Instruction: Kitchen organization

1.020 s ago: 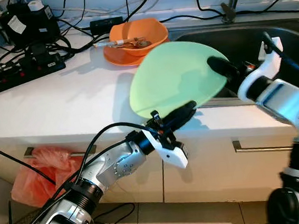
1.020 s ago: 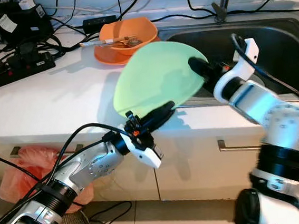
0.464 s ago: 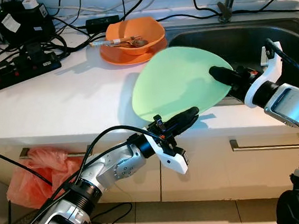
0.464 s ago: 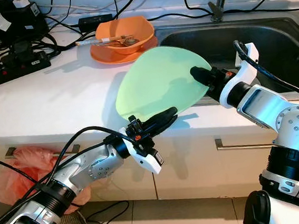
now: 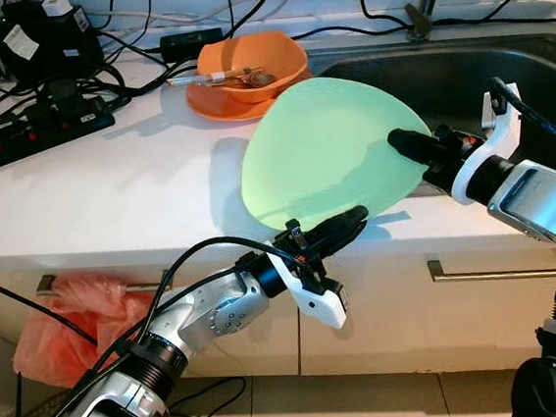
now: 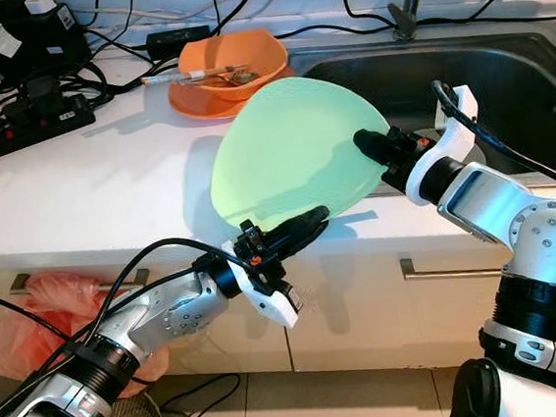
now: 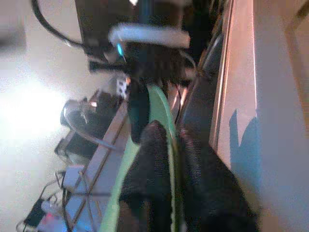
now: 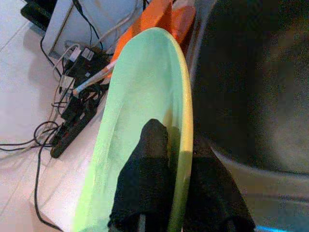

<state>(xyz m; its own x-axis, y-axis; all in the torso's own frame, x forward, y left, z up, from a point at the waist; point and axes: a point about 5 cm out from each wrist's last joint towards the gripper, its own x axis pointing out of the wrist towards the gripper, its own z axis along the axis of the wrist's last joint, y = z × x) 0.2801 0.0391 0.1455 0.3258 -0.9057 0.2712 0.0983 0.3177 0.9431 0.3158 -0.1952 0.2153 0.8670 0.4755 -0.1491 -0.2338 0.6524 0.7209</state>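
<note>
Pale green round plastic plate (image 5: 327,150) is held tilted above the white counter (image 5: 108,185) beside the steel sink (image 5: 442,74) | rim is clamped by left gripper (image 5: 344,228) and right gripper (image 5: 412,142) | judged mid-transfer, not yet set down | orange bowl (image 5: 254,65) left unsorted

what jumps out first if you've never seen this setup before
A big pale green plate held tilted above the white counter's front edge, gripped by both arms: the left gripper has its jaws pinched on the near rim, the right gripper on the sink-side rim. Behind it sits an orange bowl on an orange plate, beside the steel sink.
</note>
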